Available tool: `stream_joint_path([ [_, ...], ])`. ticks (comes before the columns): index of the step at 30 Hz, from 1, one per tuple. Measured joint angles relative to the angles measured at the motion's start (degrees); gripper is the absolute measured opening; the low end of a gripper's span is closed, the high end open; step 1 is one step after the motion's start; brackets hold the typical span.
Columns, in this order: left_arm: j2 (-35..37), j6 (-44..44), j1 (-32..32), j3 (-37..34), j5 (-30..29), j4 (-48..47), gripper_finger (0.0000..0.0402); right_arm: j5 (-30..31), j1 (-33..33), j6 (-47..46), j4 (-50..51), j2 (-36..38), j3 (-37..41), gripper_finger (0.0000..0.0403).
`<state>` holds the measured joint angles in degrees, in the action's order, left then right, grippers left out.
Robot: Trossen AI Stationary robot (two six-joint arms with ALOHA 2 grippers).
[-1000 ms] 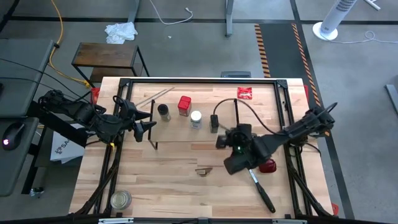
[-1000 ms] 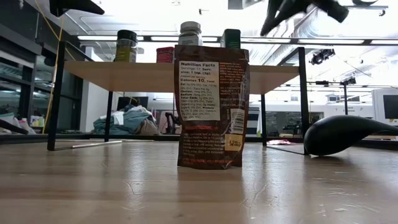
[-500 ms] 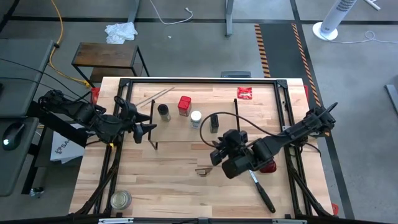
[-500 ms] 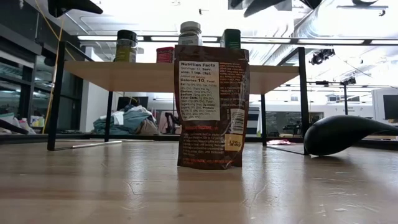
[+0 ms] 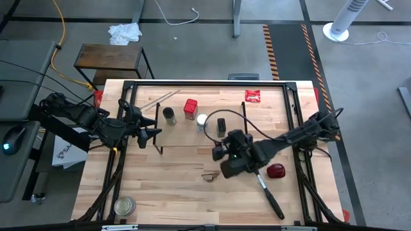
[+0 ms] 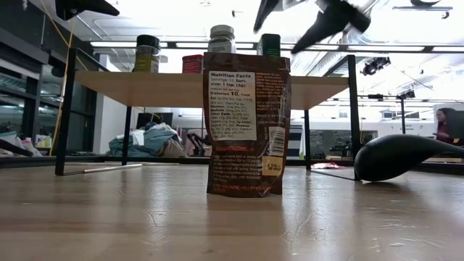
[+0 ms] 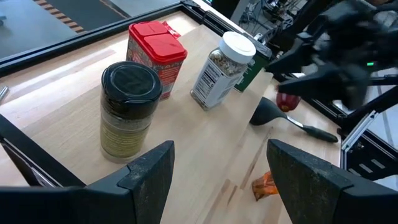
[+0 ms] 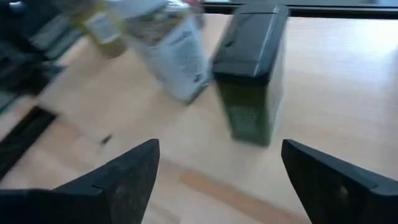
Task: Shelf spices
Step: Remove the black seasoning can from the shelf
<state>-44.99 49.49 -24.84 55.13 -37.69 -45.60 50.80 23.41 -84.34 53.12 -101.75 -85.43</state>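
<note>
Fingers of right gripper [image 8: 214, 180] spread wide, empty; small black box [image 8: 250, 74] upright on shelf [image 8: 323, 81], just ahead between them.

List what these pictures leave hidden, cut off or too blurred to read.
- Low view: the brown pouch covers the lower parts of the spices on the shelf.
- Right wrist view: motion blur makes the labels of the white-capped jar and small black box unreadable.
- High view: the right arm partly hides the black spatula.
- Low view: the right end effector is blurred and cut off by the top edge.

Right gripper [image 5: 221, 153] now open, off black box [image 5: 221, 125]
</note>
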Motion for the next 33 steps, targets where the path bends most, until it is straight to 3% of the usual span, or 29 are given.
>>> stream_joint_path([
  [7,0.0,0.44,0.0,0.0,-0.02,-0.01,0.0252,-4.5,-4.65,-0.22,1.38,-1.08,0.0,0.0337],
  [24,0.0,-0.13,0.0,0.0,-1.03,-0.07,0.0252,-4.33,-10.43,3.1,2.97,-1.08,0.0,0.0333],
  [27,0.0,-0.15,0.0,0.0,-2.29,-0.08,0.0252,-3.97,-11.1,3.74,3.0,-1.08,0.0,0.0299],
  [33,0.0,-0.17,0.0,0.0,-4.11,-0.07,0.0252,-2.94,-12.18,7.59,2.85,-1.08,0.0,0.0155],
])
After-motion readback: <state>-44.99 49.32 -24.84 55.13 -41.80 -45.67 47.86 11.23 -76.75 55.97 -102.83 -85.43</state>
